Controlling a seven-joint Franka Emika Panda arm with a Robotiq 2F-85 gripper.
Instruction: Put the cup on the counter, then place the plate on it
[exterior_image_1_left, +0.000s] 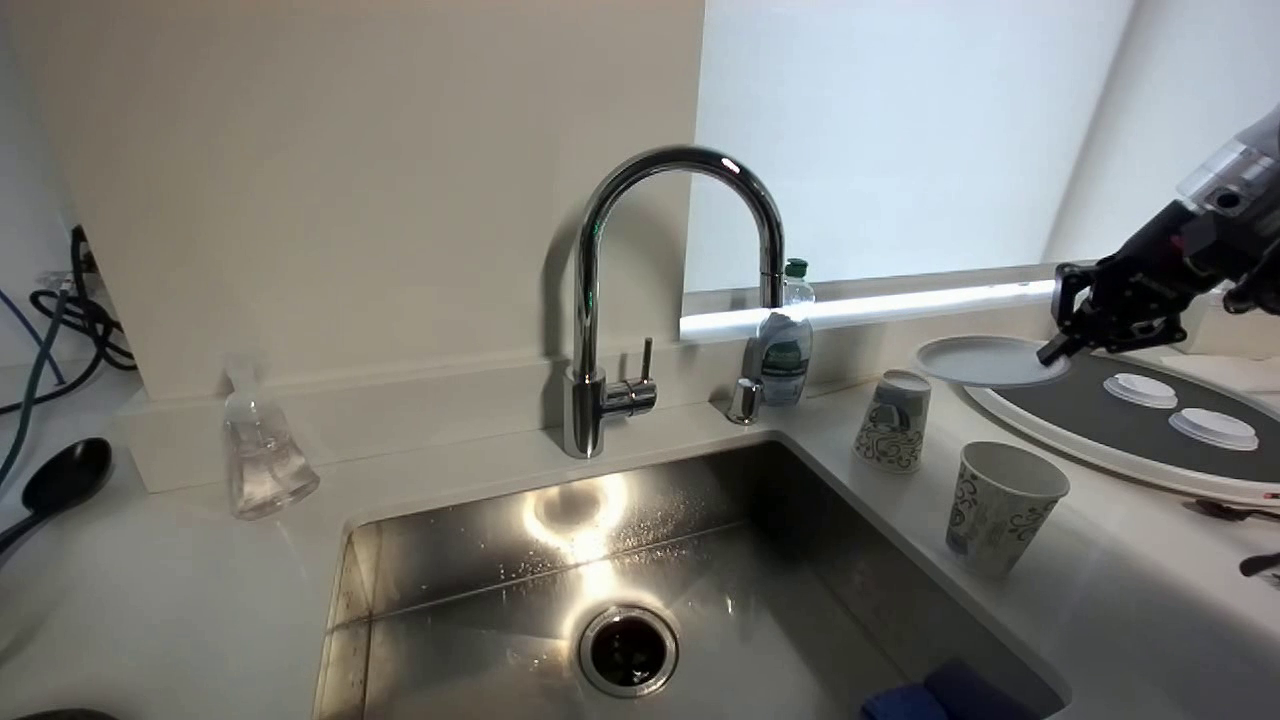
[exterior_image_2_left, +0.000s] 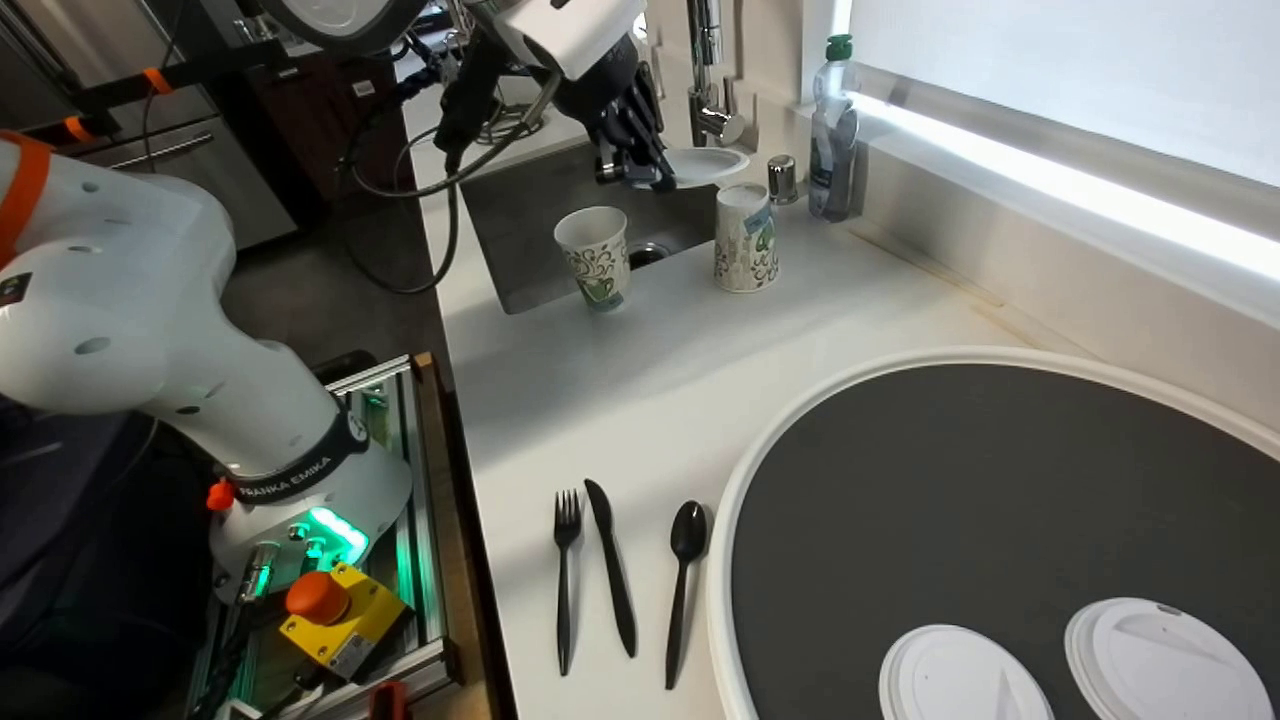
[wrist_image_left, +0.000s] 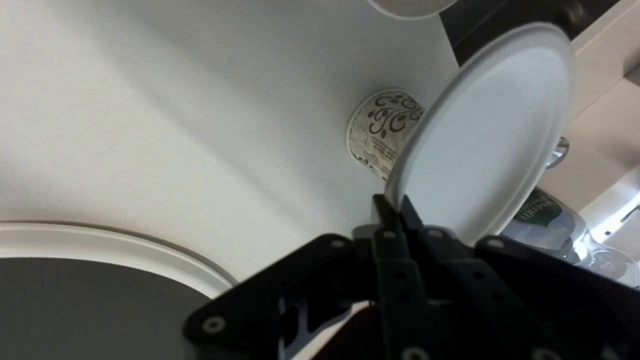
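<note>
Along the foot of the wall (exterior_image_1_left: 400, 200) runs the smooth white counter (exterior_image_2_left: 580, 390), and beside it stands the white robot arm (exterior_image_2_left: 110, 290); a dark band (exterior_image_2_left: 300, 477) round its base reads FRANKA EMIKA. A steel sink (exterior_image_1_left: 780, 630) is let into the counter, and well apart from it lies a big round dish (exterior_image_2_left: 960, 470), dark inside a pale rim. Behind the sink's corner stands a clear bottle (exterior_image_1_left: 787, 345) with a green cap; on its leaf-shaped label (wrist_image_left: 541, 209) the letters "event" can be read in the wrist view.

The black gripper (wrist_image_left: 393, 205) has its two fingers almost together, pinching the very edge of the plate (exterior_image_1_left: 985, 360) between the tips. The plate is small, round and white, with a shallow well and a low lip. It hangs in the air, about level in an exterior view, near the inverted cup (exterior_image_2_left: 745, 245); in the wrist view it hides part of that cup, and whether the two touch I cannot tell.

The inverted cup stands mouth down on the counter, the upright cup (exterior_image_2_left: 597, 262) mouth up by the sink's edge. Both are pale and tapered, printed with dark scrolls and a bluish-green patch; small lettering on the inverted cup is too blurred to read.
</note>
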